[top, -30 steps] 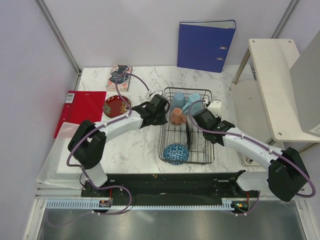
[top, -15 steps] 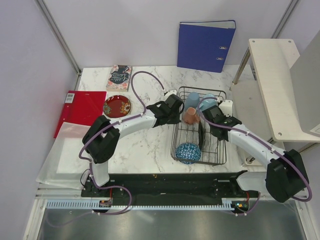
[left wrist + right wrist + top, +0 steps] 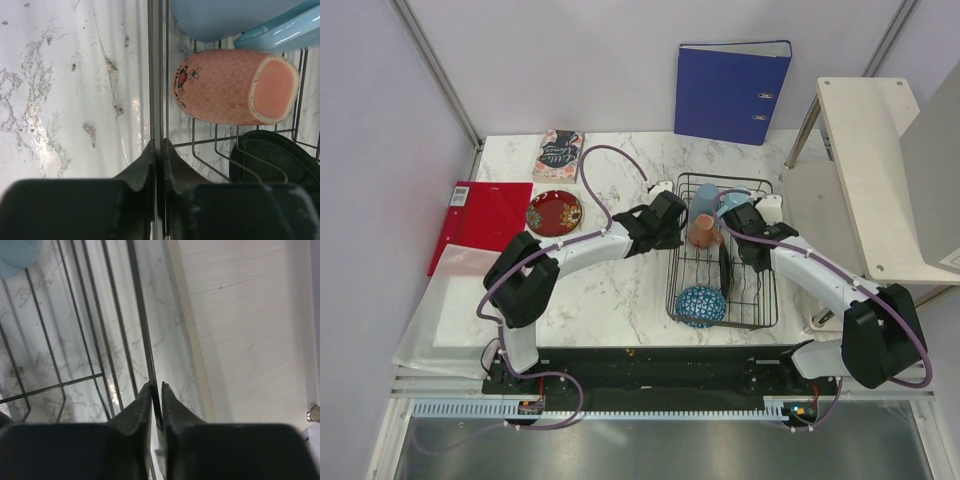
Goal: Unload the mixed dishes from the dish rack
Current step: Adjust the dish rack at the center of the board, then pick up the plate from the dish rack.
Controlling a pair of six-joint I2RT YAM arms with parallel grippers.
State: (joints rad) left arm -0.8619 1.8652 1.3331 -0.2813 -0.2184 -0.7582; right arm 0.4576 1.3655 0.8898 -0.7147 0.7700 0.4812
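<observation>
The black wire dish rack (image 3: 724,177) stands at the right middle of the marble table. In it lie two blue mugs (image 3: 709,197), a salmon-orange cup (image 3: 701,230), a black shallow dish (image 3: 725,268) on edge and a blue net-patterned bowl (image 3: 701,305). The yellow-and-red plate (image 3: 554,212) lies on the table left of the rack. My left gripper (image 3: 673,222) is shut on the rack's left rim wire (image 3: 156,75), beside the cup (image 3: 235,87). My right gripper (image 3: 761,243) is shut on the right rim wire (image 3: 142,330).
A blue binder (image 3: 732,90) stands at the back wall. A book (image 3: 558,155) and a red folder (image 3: 480,220) lie at the left. A white shelf (image 3: 870,170) stands close to the rack's right side; its edge shows in the right wrist view (image 3: 250,330).
Both grippers have moved right, holding the rack's rims, and the rack with its dishes has slid with them towards the white shelf.
</observation>
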